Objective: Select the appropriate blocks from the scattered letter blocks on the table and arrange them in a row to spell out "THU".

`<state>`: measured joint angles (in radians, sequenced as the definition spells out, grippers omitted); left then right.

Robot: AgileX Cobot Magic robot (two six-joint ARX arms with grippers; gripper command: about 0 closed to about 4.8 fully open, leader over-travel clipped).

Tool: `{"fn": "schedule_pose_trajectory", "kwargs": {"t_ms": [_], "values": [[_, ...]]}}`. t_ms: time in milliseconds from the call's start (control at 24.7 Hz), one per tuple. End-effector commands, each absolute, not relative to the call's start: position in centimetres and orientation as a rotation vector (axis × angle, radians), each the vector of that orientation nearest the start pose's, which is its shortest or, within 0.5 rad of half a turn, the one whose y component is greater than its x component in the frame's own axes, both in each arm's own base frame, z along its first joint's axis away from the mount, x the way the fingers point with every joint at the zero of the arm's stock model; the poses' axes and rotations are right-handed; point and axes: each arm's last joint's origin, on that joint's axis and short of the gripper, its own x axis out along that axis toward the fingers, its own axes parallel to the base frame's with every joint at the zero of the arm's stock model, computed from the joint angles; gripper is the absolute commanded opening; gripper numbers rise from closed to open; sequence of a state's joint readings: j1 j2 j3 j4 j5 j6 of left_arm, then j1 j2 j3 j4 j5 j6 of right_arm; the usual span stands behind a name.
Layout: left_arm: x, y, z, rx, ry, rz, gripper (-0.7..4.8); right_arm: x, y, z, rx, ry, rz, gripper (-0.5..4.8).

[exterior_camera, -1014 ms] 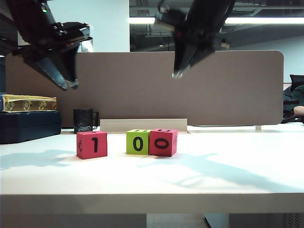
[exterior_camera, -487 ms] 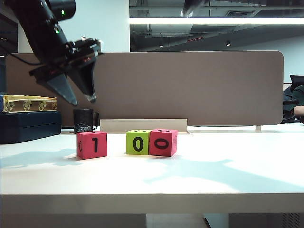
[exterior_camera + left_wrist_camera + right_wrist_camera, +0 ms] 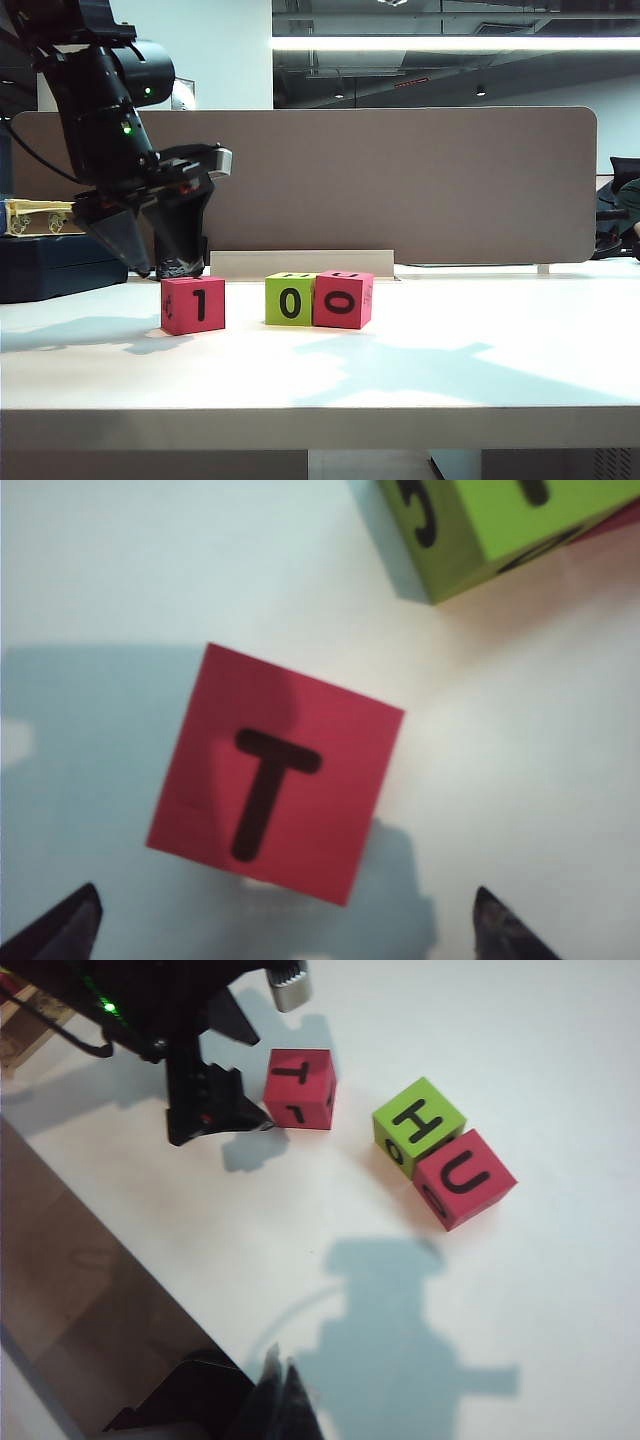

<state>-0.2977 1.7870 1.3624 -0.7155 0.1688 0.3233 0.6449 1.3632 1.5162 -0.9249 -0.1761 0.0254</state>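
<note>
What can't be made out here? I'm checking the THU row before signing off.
- Right gripper: absent from the exterior view; cut off by the right wrist picture's edge.
- Left gripper: whether it touches the T block; fingertips cropped.
- Green block: top letter cropped in left wrist view.

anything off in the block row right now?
Yes: the T block stands apart from the H block and U block, which touch each other. It also looks slightly rotated. The left gripper hangs open above it; the right gripper is shut, well clear.
</note>
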Motion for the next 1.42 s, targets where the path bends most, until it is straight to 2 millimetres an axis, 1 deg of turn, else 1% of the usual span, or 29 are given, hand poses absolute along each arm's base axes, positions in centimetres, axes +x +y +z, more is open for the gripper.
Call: {"fn": "schedule_pose_trajectory", "kwargs": {"t_ms": [41,203,406,446,527,608,730,1014,1136,1257,1298,1338,1379,1420], "values": [[35.3,-11.2,22.9,0.388,1.024,-0.583,4.79,20.9,16.7,39.4,-0.162,0.766,0.782,-0.05],[35.8,-11.4,22.5,0.387,0.998,-0.582,4.79,20.9,16.7,39.4,-0.161,0.767,0.782,-0.05],[36.6,-11.6,20.8,0.387,1.037,-0.585,4.79,20.9,16.7,39.4,-0.161,0.766,0.781,-0.05],[36.6,-11.6,20.6,0.387,1.041,-0.585,4.70,20.9,16.7,39.4,-0.161,0.766,0.781,-0.05],[36.8,-11.7,20.3,0.384,1.043,-0.584,3.57,20.9,16.7,39.4,-0.162,0.765,0.778,-0.05],[36.8,-11.7,20.3,0.383,1.042,-0.583,3.35,20.9,16.7,39.4,-0.162,0.765,0.779,-0.05],[36.8,-11.7,20.3,0.362,1.042,-0.576,3.35,20.9,16.7,39.4,-0.161,0.761,0.779,-0.05],[36.7,-12.0,20.4,0.248,1.046,-0.661,3.35,21.0,16.7,39.4,-0.162,0.758,0.777,-0.05],[36.7,-12.0,20.4,0.233,1.052,-0.651,3.35,21.0,16.6,39.3,-0.177,0.753,0.738,-0.05],[36.7,-12.1,20.4,0.206,1.055,-0.634,3.34,21.0,16.6,39.4,-0.177,0.752,0.738,-0.05],[36.8,-12.1,20.5,0.176,1.055,-0.616,3.21,21.0,16.6,39.4,-0.177,0.752,0.738,-0.05],[36.9,-12.1,20.5,0.154,1.048,-0.602,2.86,21.0,16.6,39.4,-0.177,0.752,0.737,-0.05],[37.0,-12.2,20.6,0.144,1.043,-0.596,2.70,21.0,16.6,39.4,-0.177,0.752,0.738,-0.05],[37.0,-12.2,20.6,0.133,1.039,-0.590,2.68,21.0,16.6,39.4,-0.177,0.752,0.738,-0.05]]}}
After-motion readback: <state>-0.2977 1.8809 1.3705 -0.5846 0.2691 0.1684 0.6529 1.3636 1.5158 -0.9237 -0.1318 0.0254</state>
